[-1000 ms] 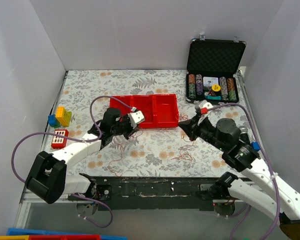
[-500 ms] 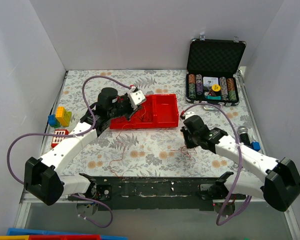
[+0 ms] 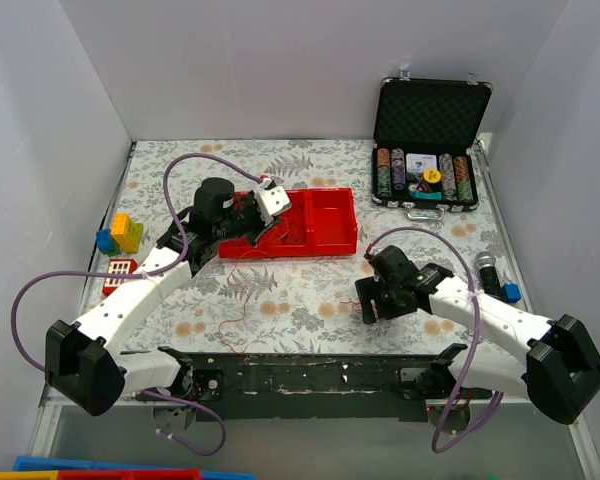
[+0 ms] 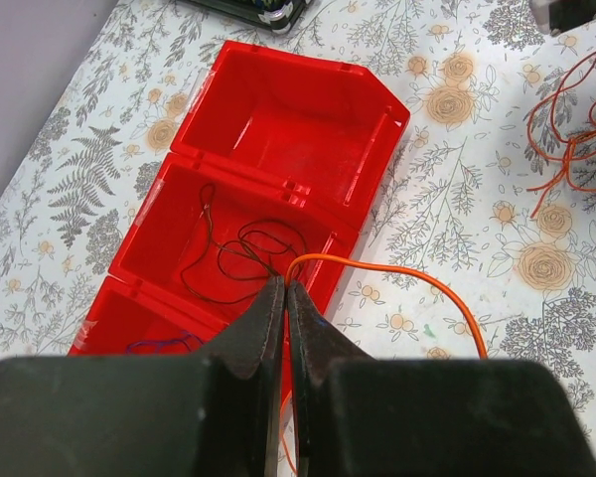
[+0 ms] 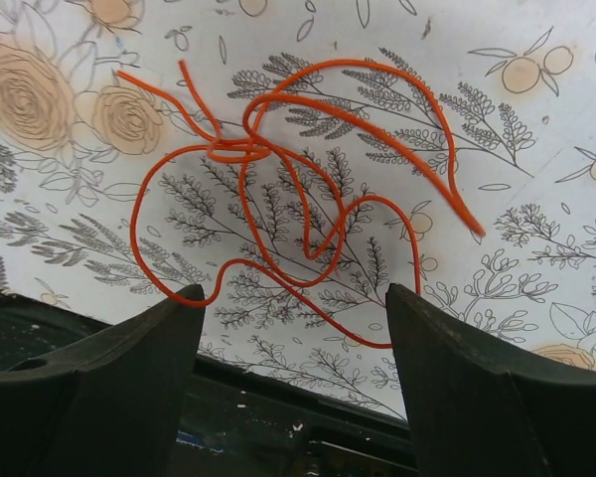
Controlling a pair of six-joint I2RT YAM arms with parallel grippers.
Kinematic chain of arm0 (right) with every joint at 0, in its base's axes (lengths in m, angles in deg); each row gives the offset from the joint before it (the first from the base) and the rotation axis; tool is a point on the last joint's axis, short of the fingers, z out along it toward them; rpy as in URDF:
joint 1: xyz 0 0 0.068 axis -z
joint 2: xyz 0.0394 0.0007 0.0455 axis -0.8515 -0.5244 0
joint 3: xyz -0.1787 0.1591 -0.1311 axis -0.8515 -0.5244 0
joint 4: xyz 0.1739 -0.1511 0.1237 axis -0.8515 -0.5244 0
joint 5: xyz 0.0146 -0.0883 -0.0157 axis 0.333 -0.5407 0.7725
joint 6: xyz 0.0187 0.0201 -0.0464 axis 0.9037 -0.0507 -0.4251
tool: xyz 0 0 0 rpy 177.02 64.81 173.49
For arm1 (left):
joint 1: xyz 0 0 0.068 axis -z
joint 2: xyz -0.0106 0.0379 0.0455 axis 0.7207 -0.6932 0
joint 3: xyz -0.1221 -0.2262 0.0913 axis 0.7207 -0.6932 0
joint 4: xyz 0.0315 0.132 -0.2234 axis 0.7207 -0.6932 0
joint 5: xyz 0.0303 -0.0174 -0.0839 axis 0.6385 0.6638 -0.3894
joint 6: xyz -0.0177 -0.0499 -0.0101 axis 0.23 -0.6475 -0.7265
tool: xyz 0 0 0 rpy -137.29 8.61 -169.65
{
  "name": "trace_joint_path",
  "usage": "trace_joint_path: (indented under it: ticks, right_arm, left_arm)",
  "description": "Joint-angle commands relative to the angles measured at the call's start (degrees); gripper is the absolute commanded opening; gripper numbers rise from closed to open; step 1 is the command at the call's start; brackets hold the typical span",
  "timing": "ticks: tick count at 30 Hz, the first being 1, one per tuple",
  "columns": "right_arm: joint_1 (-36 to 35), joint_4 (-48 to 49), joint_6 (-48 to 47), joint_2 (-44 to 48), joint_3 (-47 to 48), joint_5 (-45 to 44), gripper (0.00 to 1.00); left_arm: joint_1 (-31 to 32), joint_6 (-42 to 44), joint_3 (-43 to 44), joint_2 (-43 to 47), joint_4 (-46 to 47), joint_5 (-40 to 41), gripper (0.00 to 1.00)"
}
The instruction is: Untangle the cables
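Note:
The cables lie in separate pieces. In the left wrist view my left gripper (image 4: 286, 285) is shut on an orange cable (image 4: 397, 268) over the red tray (image 4: 288, 89). That cable arcs right across the floral cloth. A dark cable (image 4: 240, 260) lies coiled in the tray's middle compartment, and a purple strand (image 4: 159, 345) shows in the nearer one. In the right wrist view my right gripper (image 5: 293, 290) stands open just above a loose orange cable tangle (image 5: 298, 199) on the cloth, holding nothing. From above, the left gripper (image 3: 252, 222) is at the tray (image 3: 330, 222) and the right gripper (image 3: 367, 300) is near the front.
An open black case of poker chips (image 3: 427, 150) stands at the back right. Coloured toy blocks (image 3: 120, 235) and a red block (image 3: 119, 275) sit at the left edge. The dark front rail (image 5: 278, 437) runs near the right gripper.
My right gripper has opened and come down to the orange tangle, moving nearer the front edge. The left arm rose over the red tray with its cable, then held still.

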Motion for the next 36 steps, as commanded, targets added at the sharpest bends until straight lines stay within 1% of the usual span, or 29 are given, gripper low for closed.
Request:
trace_joint_path:
  ticks: [1,4,7,12,14,15,17,18,21,24,26,30,32,34,35,36]
  right_arm:
    - [-0.1,-0.4,-0.8,-3.7,1.6,-1.0,0.82]
    - [0.0,1.2,-1.1,-7.1,1.8,-1.8,0.79]
    - [-0.1,4.4,-1.4,-8.8,1.6,-1.9,0.66]
    - [-0.1,8.5,-2.8,-11.2,2.2,-1.5,0.39]
    - [-0.1,9.0,-3.4,-12.3,2.6,-1.8,0.22]
    - [-0.1,9.2,-3.8,-12.6,2.6,-1.8,0.17]
    - [-0.1,10.3,-4.6,-12.5,2.5,-1.7,0.03]
    - [-0.1,10.4,-4.7,-12.1,2.7,-1.8,0.01]
    - [-0.1,11.4,-6.3,-8.1,5.5,-2.1,0.01]
    - [0.0,13.4,-9.5,-4.4,11.2,-2.1,0.01]
    - [-0.1,14.1,-11.9,-3.6,16.3,-2.2,0.01]
    - [0.2,15.9,-16.5,-6.3,26.8,-1.0,0.01]
    - [1.2,16.8,-17.6,-9.4,30.6,1.6,0.01]
    - [3.0,17.2,-17.0,-13.0,33.8,3.6,0.01]
    - [3.8,18.1,-16.5,-14.9,34.2,6.8,0.01]
    - [4.6,19.3,-15.9,-16.0,34.2,7.9,0.01]
  left_arm:
    - [-0.1,0.5,0.2,2.7,-0.6,-0.1,0.00]
    - [-0.1,0.5,0.5,3.0,-0.8,0.2,0.00]
    - [-0.1,0.5,0.1,3.4,-1.0,0.5,0.00]
    - [-0.1,0.5,-0.6,4.0,-1.1,0.5,0.00]
    - [-0.1,0.3,-0.7,4.1,-1.2,0.4,0.00]
    - [-0.1,0.2,-0.8,4.2,-1.3,0.4,0.00]
    - [-0.1,0.2,-0.8,4.2,-1.2,0.3,0.00]
    - [-0.1,0.2,-0.8,4.2,-1.3,0.4,0.00]
    - [-0.1,0.6,-0.9,4.3,-1.3,0.6,0.00]
    - [-0.1,0.5,-0.8,4.1,-1.3,0.5,0.00]
    - [-0.1,0.4,-0.4,4.3,-1.3,0.3,0.00]
    - [-0.1,0.1,0.1,4.3,-1.3,0.4,0.00]
    - [-0.1,0.1,0.2,4.4,-1.2,0.5,0.00]
    - [-0.1,0.1,0.4,4.7,-1.2,0.7,0.00]
    - [-0.1,0.1,0.5,4.7,-1.3,0.7,0.00]
    - [-0.1,0.1,0.6,5.0,-1.3,0.8,0.00]
